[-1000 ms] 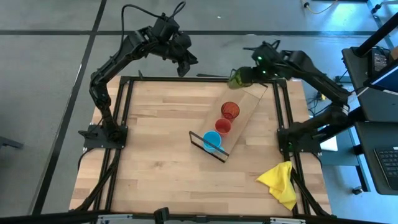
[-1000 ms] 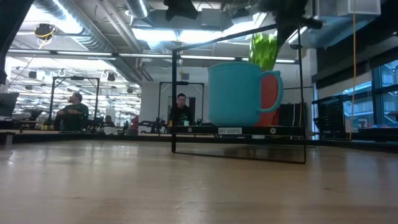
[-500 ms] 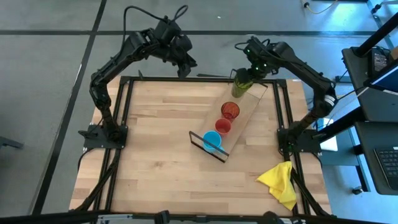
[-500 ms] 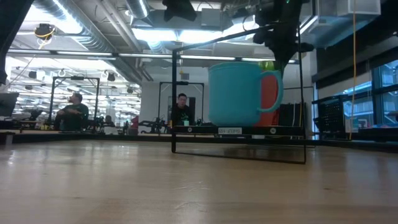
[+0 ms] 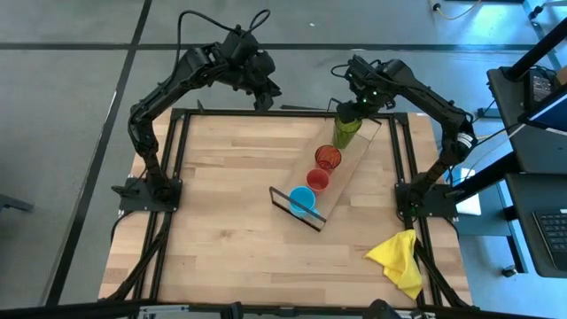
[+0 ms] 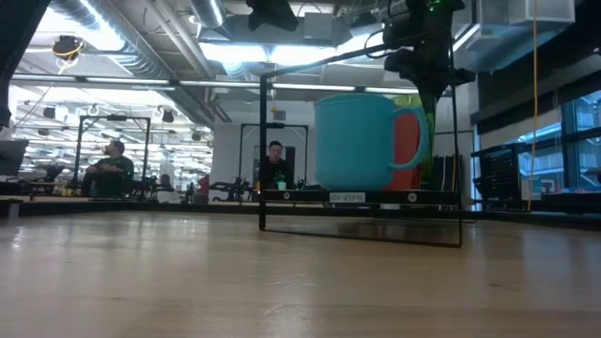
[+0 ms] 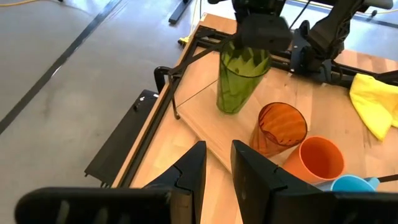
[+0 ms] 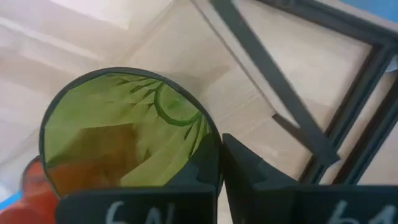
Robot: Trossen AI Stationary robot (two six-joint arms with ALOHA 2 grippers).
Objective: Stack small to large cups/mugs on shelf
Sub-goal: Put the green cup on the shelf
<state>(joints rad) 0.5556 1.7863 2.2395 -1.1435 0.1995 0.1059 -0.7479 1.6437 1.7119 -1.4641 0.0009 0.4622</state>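
Note:
The light-wood shelf (image 5: 358,152) lies aslant on the table. On it stand in a row the light-blue mug (image 5: 302,200), the small red-orange cup (image 5: 318,180), the orange translucent tumbler (image 5: 328,159) and, at the far end, the green tumbler (image 5: 345,132). My right gripper (image 5: 356,108) is above the green tumbler (image 7: 238,81) and shut on it. My left gripper (image 5: 263,96) hangs beyond the table's far edge, its fingers (image 7: 217,165) a little apart and empty. In the low view the mug (image 6: 362,141) hides most of the row. My right gripper holds the green tumbler by its rim (image 8: 210,144), one finger inside the cup and one outside (image 8: 245,167). The fingers come from above, pointing down. The tumbler stands upright with its base (image 7: 231,107) at the shelf's far end; whether the base touches the plank I cannot tell.
A yellow cloth (image 5: 399,260) lies at the table's near right corner. The black table frame (image 5: 292,112) runs along the far edge close to the shelf's end. The shelf's wire frame (image 6: 362,199) stands at its ends. People sit in the room beyond the table.
My right gripper has carried the green tumbler from beyond the far edge toward the near edge and down, onto the shelf's far end. The tumbler was tilted and now stands upright beside the orange tumbler.

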